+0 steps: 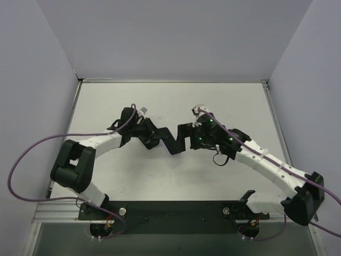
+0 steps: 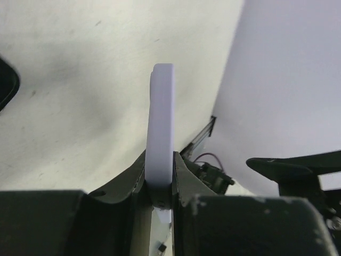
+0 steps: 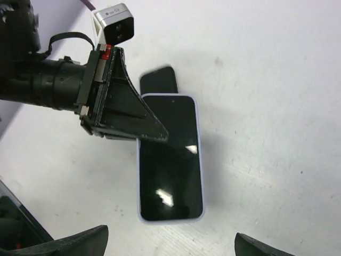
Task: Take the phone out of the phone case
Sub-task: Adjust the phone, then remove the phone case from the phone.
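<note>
Two arms reach in from the near edge of the table (image 1: 138, 178) and meet mid-table. In the top view the phone (image 1: 174, 142) is only a dark slanted shape between them, and we cannot read its axis there. The wrist views sort it out.

In the left wrist view, the left gripper (image 2: 160, 159) is clamped narrow on the phone case (image 2: 161, 106), with its fingers (image 2: 184, 176) pressing the two flat faces. We see just the pale lavender side of the case, edge-on and running away from the camera. The screen is hidden from this view.

The right wrist view gives what that one hides. The phone sits in the case, black glass toward this camera, with the lavender rim all round. The left gripper pinches it at the upper left side, one finger lying over the glass.

The right gripper (image 3: 170, 237) is spread wide, its fingertips in the two bottom corners of its view. It holds nothing and sits apart from the phone's lower end.

The phone's long axis runs near to far in that view, slightly tilted. The front-camera dot is at the far end and the near end faces the right gripper. The phone looks raised off the table, which shows a soft shadow beside it.
</note>
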Motion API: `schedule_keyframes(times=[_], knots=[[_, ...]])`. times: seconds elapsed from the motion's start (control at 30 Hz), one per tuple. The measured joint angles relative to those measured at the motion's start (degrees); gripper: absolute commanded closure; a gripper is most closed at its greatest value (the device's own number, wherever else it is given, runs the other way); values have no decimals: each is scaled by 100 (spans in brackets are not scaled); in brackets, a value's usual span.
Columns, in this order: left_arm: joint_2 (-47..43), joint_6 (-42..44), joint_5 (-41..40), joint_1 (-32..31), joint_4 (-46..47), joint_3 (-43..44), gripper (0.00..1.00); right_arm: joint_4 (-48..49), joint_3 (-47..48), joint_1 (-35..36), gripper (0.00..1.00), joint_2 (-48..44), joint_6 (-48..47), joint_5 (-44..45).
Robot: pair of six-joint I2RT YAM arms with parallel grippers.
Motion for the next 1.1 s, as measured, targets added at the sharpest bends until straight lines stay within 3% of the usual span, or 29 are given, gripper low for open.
schedule_keyframes(times=[0.2, 0.33, 0.47, 0.73, 0.9, 1.1], knots=[[-1091, -343, 514, 813, 1130, 0, 100, 317, -101, -76, 15, -1123, -39, 39], [-1635, -389, 575, 1051, 1609, -11, 100, 365, -35, -658, 21, -1049, 295, -780], [-2031, -116, 643, 1073, 1665, -20, 100, 1176, -555, -1272, 28, -1263, 916, -1521], [-1775, -918, 1106, 1215, 3008, -511, 100, 2896, -1016, -1298, 30, -1261, 2072, -2573], [-1386, -1766, 1224, 1228, 4144, -824, 100, 3536, -1220, -1298, 31, -1088, 2577, -2815], [-1327, -2354, 1290, 1228, 4970, -837, 100, 4116, -1320, -1300, 40, -793, 2997, -2863]])
